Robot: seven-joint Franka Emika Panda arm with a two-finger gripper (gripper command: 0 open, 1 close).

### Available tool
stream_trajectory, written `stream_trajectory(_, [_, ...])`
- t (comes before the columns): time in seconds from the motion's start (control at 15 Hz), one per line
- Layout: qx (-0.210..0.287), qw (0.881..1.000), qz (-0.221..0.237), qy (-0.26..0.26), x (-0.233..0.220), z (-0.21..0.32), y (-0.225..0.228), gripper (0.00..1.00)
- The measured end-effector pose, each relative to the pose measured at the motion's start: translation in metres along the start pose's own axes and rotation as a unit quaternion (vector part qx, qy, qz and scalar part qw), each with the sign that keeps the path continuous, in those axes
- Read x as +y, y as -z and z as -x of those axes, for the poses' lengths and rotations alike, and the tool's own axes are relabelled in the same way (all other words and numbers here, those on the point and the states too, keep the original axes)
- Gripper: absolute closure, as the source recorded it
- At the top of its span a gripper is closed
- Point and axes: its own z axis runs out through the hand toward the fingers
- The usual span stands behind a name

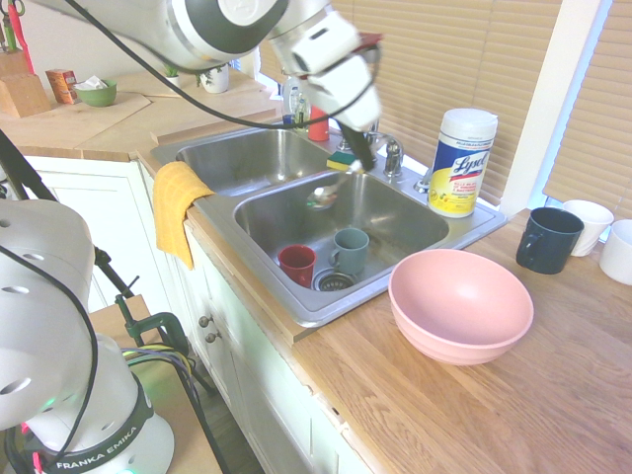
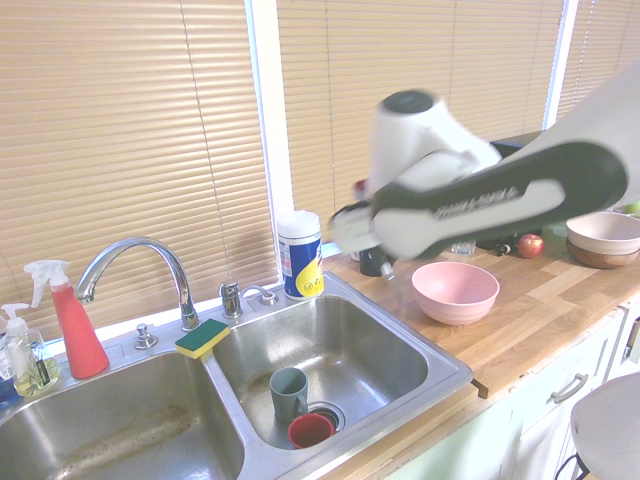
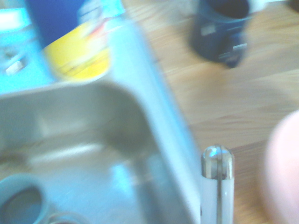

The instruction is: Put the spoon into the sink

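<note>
Quantities: sink basins [image 2: 320,345], two; faucet [image 2: 150,245], one; mugs [image 1: 350,251], five (red, one; teal, one; dark blue, one; white, two); bowls [image 1: 460,301], four (pink, one; green, one; white, one; brown, one); spoon [image 1: 322,197], one; sponge [image 2: 202,338], one; wipes canister [image 1: 462,163], one; towel [image 1: 178,205], one; red apple [image 2: 530,245], one.

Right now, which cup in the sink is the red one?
The red cup is the one closer to the cabinet doors, at the sink's front. The other cup there is grey-blue.
</note>
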Motion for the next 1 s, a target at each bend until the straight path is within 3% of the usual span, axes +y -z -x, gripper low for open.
stream_trajectory(0.13, [-0.010, 1.000, 0.020, 0.021, -0.032, 0.031, -0.023, 1.00])
stream_trajectory(0.4, [-0.028, 0.997, 0.069, 0.032, -0.072, 0.024, -0.104, 1.00])
stream_trajectory(0.67, [-0.027, 0.993, 0.102, 0.052, -0.079, 0.038, -0.163, 1.00])
stream_trajectory(1.0, [-0.020, 0.982, 0.159, 0.099, -0.086, 0.100, -0.250, 1.00])
